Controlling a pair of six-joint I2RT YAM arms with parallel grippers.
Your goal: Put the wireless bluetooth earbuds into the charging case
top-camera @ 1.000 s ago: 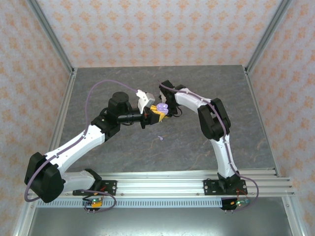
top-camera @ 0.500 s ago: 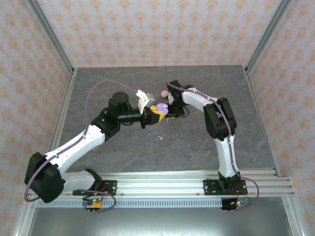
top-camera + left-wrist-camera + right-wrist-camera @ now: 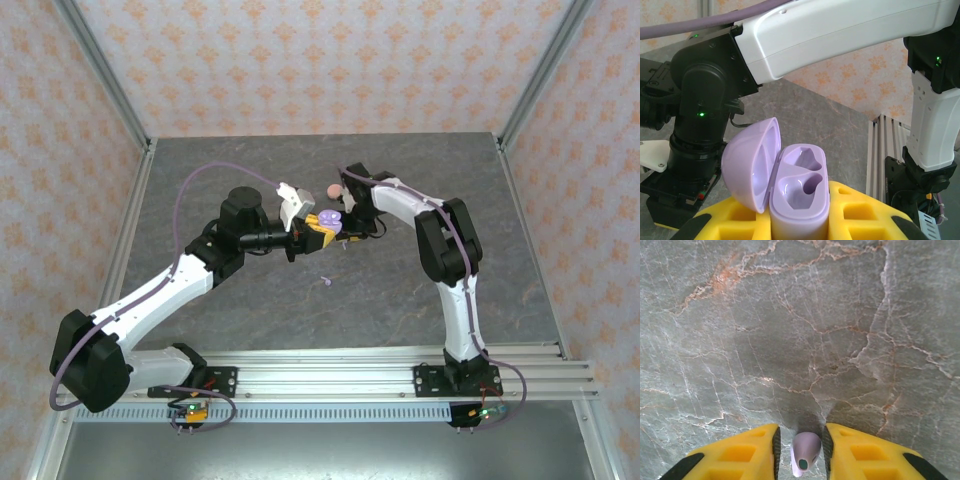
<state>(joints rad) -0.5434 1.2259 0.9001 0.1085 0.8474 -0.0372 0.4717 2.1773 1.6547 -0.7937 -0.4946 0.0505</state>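
My left gripper (image 3: 320, 228) is shut on an open lavender charging case (image 3: 799, 192), held upright between the yellow fingers (image 3: 860, 215). Its lid (image 3: 747, 165) is swung to the left, and both wells are empty. My right gripper (image 3: 350, 221) hovers just right of the case and points down at the table. A lavender earbud (image 3: 806, 451) sits between the right gripper's (image 3: 801, 430) yellow fingers; the jaws stand slightly apart, with a sliver of table showing to the earbud's left. Another lavender earbud (image 3: 325, 281) lies loose on the table, nearer the arm bases.
A pink round case (image 3: 333, 191) sits on the grey marbled table (image 3: 250, 160) just behind the two grippers. The right arm's white link (image 3: 840, 30) is to the right of the held case. Patterned walls and metal posts bound the table on three sides.
The right gripper has drawn back to the right, uncovering the pink case behind it. Its jaws have loosened around the lavender earbud. The left arm and case have not moved.
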